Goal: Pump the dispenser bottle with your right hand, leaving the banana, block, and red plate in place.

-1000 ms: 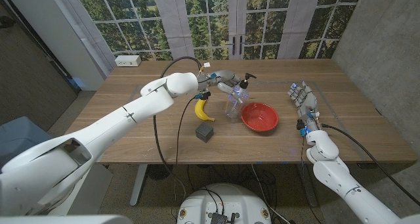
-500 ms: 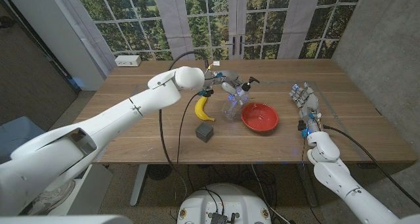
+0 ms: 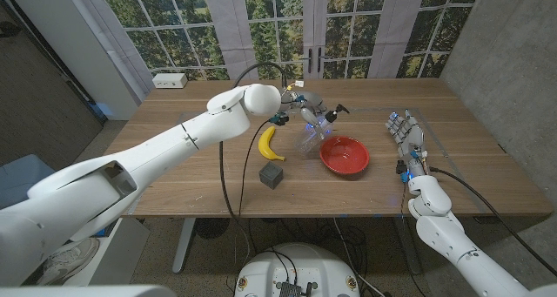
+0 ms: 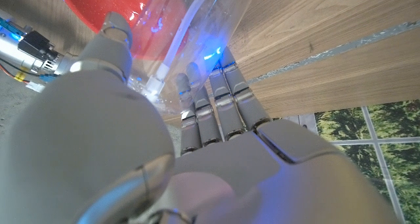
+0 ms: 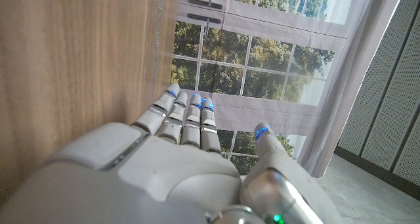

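Fingers of your left hand [image 3: 306, 108] wrap the tilted clear dispenser bottle [image 3: 312, 133], touching the red plate [image 3: 345, 155] at its 10 o'clock; right hand [image 3: 406, 138] waits spread, empty; bottle looks light, slick, tippy—press the black pump head [image 3: 335, 112] straight down.

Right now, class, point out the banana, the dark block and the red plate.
banana [image 3: 271, 142], head view, middle of its yellow curve.
dark block [image 3: 272, 175], head view, its top face.
red plate [image 3: 360, 164], head view, its right rim.
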Controlling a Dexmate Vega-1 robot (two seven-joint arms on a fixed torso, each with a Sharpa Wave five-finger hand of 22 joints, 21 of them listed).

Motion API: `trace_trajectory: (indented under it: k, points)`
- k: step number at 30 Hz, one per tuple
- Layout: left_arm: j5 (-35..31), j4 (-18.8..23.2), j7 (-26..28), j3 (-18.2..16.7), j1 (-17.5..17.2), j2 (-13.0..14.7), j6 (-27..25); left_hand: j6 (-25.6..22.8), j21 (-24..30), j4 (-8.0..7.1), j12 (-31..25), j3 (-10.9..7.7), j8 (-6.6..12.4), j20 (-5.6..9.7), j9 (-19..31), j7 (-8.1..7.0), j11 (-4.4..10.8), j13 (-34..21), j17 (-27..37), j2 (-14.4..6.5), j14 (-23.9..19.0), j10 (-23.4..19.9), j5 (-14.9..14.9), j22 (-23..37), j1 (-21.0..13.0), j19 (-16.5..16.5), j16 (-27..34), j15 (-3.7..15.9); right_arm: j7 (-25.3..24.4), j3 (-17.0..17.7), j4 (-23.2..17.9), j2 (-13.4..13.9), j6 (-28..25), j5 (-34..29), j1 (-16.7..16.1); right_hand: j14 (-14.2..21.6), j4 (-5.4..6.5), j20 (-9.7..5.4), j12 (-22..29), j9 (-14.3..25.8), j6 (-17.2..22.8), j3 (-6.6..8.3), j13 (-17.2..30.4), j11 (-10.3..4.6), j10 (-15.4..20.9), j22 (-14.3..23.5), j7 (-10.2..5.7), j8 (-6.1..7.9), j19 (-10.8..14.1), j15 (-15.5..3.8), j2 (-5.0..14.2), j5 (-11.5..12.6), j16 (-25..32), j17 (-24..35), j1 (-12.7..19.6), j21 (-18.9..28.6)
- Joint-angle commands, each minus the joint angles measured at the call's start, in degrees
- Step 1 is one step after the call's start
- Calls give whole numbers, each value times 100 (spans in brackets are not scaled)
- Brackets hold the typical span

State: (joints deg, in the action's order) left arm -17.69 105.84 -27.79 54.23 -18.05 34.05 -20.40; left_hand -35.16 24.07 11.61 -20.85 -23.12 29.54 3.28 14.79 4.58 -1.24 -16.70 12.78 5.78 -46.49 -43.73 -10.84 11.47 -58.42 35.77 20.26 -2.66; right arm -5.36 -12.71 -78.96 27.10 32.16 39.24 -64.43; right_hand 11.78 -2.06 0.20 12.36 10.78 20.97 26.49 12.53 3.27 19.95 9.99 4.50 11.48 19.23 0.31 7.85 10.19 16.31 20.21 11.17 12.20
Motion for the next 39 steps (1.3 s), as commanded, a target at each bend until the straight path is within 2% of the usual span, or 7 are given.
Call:
trace_trajectory:
  k: [1, 9, 23, 28, 31, 39]
  points:
    - [-306, -107, -499, 264, 280, -179, -104, -936, 55, -170, -29, -156, 38, 303, 21, -536, 1052, -709, 281, -1502, -1434, -1283, -19, 3, -1472, 14, 36, 1655, -164, 49, -27, -13, 122, -133, -97, 57, -38, 18, -1, 30, 61, 12, 9, 6, 30, 17, -11, 6, 22, 0, 147, 39, -15, 17, -3, -7]
    - [-388, -103, -641, 306, 316, -211, -290, -934, 82, -171, -13, -152, 31, 304, 23, -523, 1043, -725, 295, -1505, -1440, -1283, -21, 5, -1473, 9, 35, 1654, -247, 35, -62, 34, 98, -275, -79, 44, -44, 17, -5, 30, 68, 13, 9, 1, 23, 17, -10, 9, 26, -2, 147, 40, -24, 15, 0, -9]
    - [-390, -137, -632, 290, 304, -218, -251, -931, 121, -171, 11, -149, 26, 308, 32, -539, 1043, -741, 308, -1508, -1438, -1287, -25, 8, -1476, 6, 23, 1654, -680, 49, -389, 195, -38, -756, -129, 53, -52, 17, -4, 30, 81, 15, 9, 3, 29, 17, -34, 13, 36, -3, 149, 41, -25, 14, 4, -12]
    - [-390, -140, -598, 272, 292, -222, -219, -934, 133, -172, 20, -149, 24, 309, 32, -535, 1047, -742, 313, -1510, -1443, -1292, -26, 8, -1477, 4, 23, 1654, -1129, 56, -689, 295, -224, -1252, -190, 57, -53, 21, -3, 30, 71, 16, 9, -2, 32, 17, -18, 8, 25, -4, 150, 41, -25, 14, 5, -18]
    - [-381, -149, -566, 254, 280, -229, -194, -930, 140, -172, 25, -149, 20, 311, 31, -535, 1045, -745, 315, -1510, -1441, -1293, -26, 8, -1478, 3, 20, 1654, -1460, 62, -799, 252, -309, -1544, -194, 49, -53, 14, -4, 30, 79, 17, 9, -4, 31, 17, -46, 11, 27, -11, 155, 41, -29, 15, 6, -19]
    - [-403, -153, -569, 255, 285, -237, -163, -930, 172, -173, 40, -147, 14, 324, 32, -536, 1063, -756, 325, -1510, -1454, -1301, -28, 8, -1478, 14, 18, 1654, -1664, 86, -984, 312, -372, -1902, -171, 65, -27, 7, -1, 30, 94, 23, 10, 2, 41, 18, -60, 15, 50, -25, 189, 41, -20, 24, -7, -14]
